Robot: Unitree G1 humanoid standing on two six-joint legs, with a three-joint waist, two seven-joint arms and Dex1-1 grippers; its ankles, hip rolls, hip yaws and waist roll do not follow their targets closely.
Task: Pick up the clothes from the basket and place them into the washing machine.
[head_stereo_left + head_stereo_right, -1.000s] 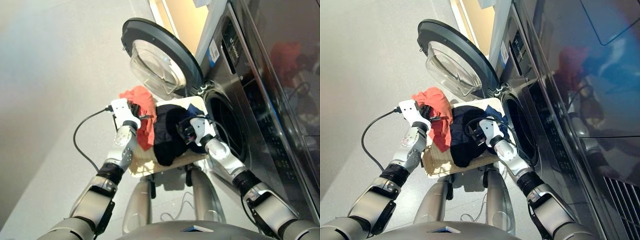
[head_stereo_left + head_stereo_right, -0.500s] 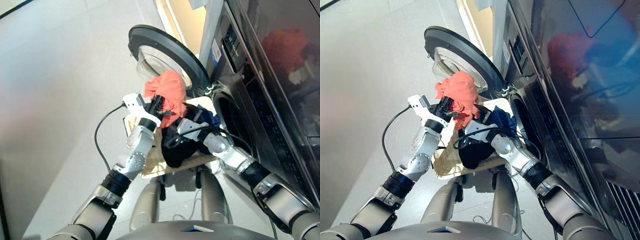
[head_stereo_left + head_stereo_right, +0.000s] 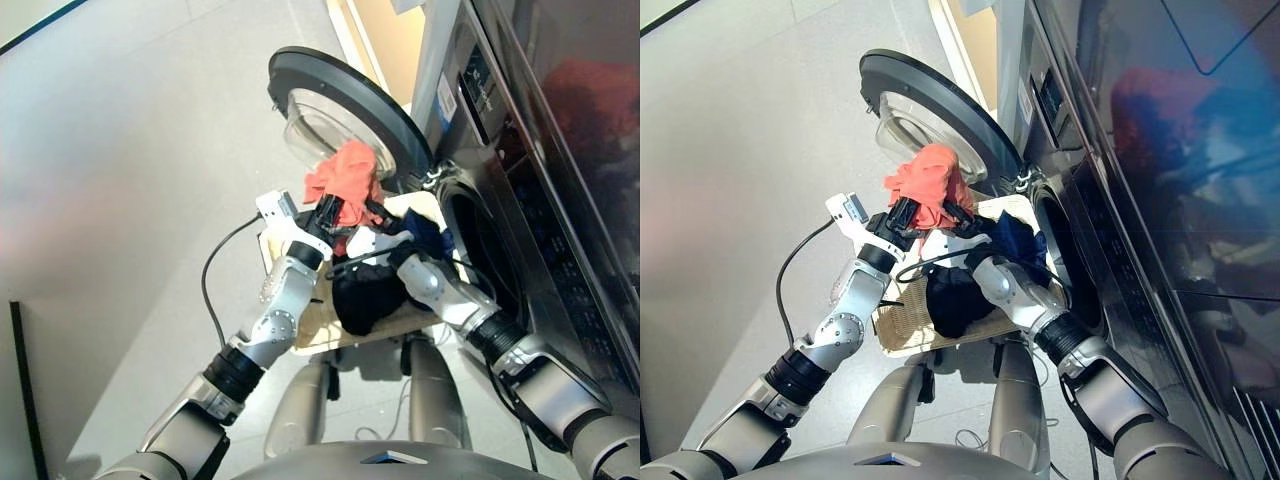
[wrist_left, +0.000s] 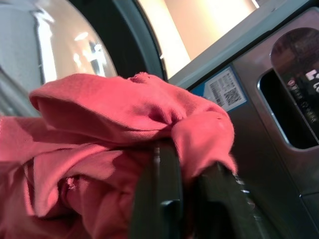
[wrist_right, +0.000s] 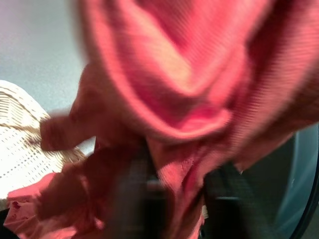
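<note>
My left gripper (image 3: 335, 205) is shut on the red-orange garment (image 3: 342, 173) and holds it bunched up above the basket (image 3: 298, 322), in front of the open door (image 3: 340, 110) of the washing machine (image 3: 520, 215). In the left wrist view the cloth (image 4: 124, 114) drapes over its dark fingers (image 4: 167, 199). My right gripper (image 3: 955, 215) reaches across the basket to the same cloth, and red fabric (image 5: 189, 84) fills its wrist view. A black garment (image 3: 362, 295) and a navy one (image 3: 425, 232) lie in the basket.
The round porthole (image 3: 480, 255) is open just right of the basket. A black cable (image 3: 212, 290) loops from my left wrist over the grey floor. A dark glossy appliance front (image 3: 580, 90) rises above the machine. A blue sticker (image 4: 222, 89) sits by the drawer.
My left gripper has lifted the red-orange garment out of the basket, up and toward the door. My right gripper has left the dark clothes and swung over to the red cloth. The camera shifted too.
</note>
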